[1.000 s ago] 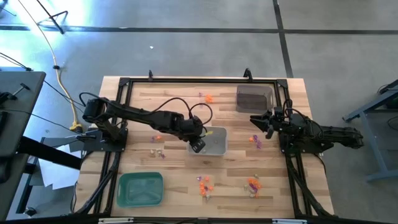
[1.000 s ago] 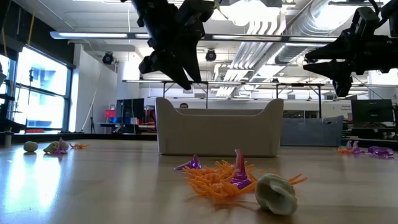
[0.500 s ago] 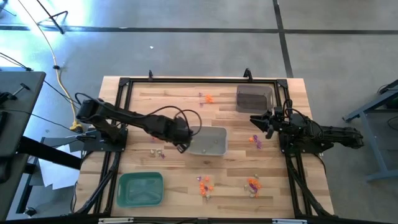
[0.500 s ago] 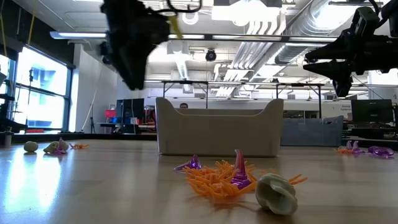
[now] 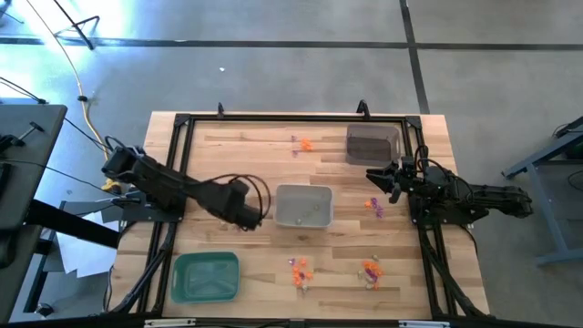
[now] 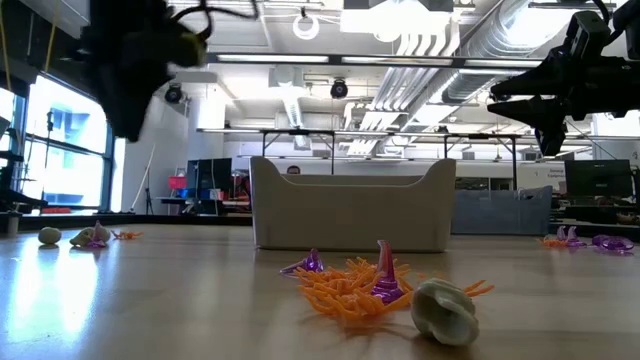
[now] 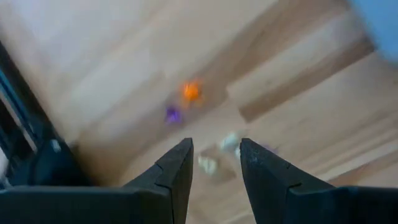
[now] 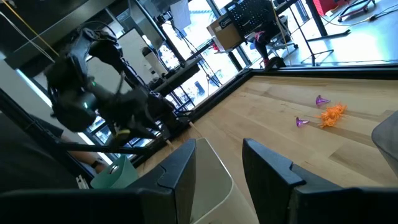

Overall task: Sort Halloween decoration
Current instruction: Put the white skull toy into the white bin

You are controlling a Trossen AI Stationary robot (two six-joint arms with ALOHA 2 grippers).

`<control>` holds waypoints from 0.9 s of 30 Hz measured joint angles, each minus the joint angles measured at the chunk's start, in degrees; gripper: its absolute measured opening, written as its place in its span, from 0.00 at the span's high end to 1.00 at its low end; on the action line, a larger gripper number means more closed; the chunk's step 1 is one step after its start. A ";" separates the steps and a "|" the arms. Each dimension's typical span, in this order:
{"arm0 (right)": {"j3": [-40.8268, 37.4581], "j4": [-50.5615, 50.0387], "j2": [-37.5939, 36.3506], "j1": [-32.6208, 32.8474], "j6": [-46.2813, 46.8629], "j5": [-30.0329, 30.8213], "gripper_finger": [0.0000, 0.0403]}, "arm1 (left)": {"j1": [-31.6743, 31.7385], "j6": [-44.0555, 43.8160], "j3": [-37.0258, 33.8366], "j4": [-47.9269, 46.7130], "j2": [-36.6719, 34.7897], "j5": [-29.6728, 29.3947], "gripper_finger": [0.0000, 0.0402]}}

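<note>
- My left jaws point(image 7: 214, 155) stand a little apart with nothing between them, above the desk point(image 5: 273, 246) near a small group of trinkets: an orange one point(image 7: 191, 91), a purple one point(image 7: 172, 114) and two pale ones point(image 7: 231, 142).
- These pieces lie close together. If I come down between them, I judge one finger can push a neighbour away, or I close on two colours together.
- The gap of my jaws is narrow. A pale piece may be wider than it and slide out to the side.
- The wrist view is blurred, so I can aim wrongly.
- My right jaws point(image 5: 378, 179) are also slightly parted and empty. They wait in the air at the right side, near the purple trinkets point(image 5: 373, 205).
- More decoration lies at the front edge, an orange and purple heap point(image 6: 355, 285) with a pale piece point(image 6: 445, 310). The orange strands look tangled, so lifting one may drag the others.
- The grey tray point(image 5: 303, 206), the green tray point(image 5: 207, 276) and the dark tray point(image 5: 373, 143) are well apart. A wrong drop mixes the sorting.
</note>
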 joint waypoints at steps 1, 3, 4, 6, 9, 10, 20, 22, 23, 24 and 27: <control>0.01 0.00 0.00 -0.02 0.01 0.01 0.69 | -0.74 -1.55 -1.33 0.24 0.02 1.40 0.71; 0.01 0.00 0.00 -0.02 0.01 0.01 0.69 | -1.86 -4.37 -3.57 2.19 -0.01 3.72 0.71; 0.00 0.00 0.00 -0.02 0.00 0.00 0.69 | -2.26 -5.91 -4.47 3.43 -0.14 4.60 0.71; 0.00 0.00 0.00 -0.02 0.01 0.01 0.69 | -2.94 -8.69 -5.79 5.14 -0.68 5.41 0.71; 0.01 0.00 0.00 -0.02 0.01 0.01 0.69 | -3.53 -12.59 -7.65 7.13 -1.37 5.59 0.71; 0.00 0.00 0.00 -0.02 0.01 0.00 0.69 | -3.67 -13.31 -8.06 7.25 -1.46 5.62 0.71; 0.00 0.00 0.00 -0.02 0.01 0.00 0.69 | -3.68 -14.65 -13.57 13.23 -1.53 9.38 0.71; -0.01 0.00 0.00 -0.02 0.01 -0.01 0.69 | -3.68 -14.67 -15.06 15.54 -1.53 9.80 0.71; -0.01 0.00 0.00 -0.02 0.01 0.01 0.69 | -3.63 -14.67 -15.71 16.55 -1.53 9.82 0.71; 0.00 0.00 0.00 -0.01 0.01 0.00 0.69 | -3.52 -14.67 -16.33 17.39 -1.53 9.84 0.71; 0.01 0.00 0.00 -0.02 0.00 0.00 0.69 | -3.16 -14.67 -17.70 18.83 -1.51 9.88 0.71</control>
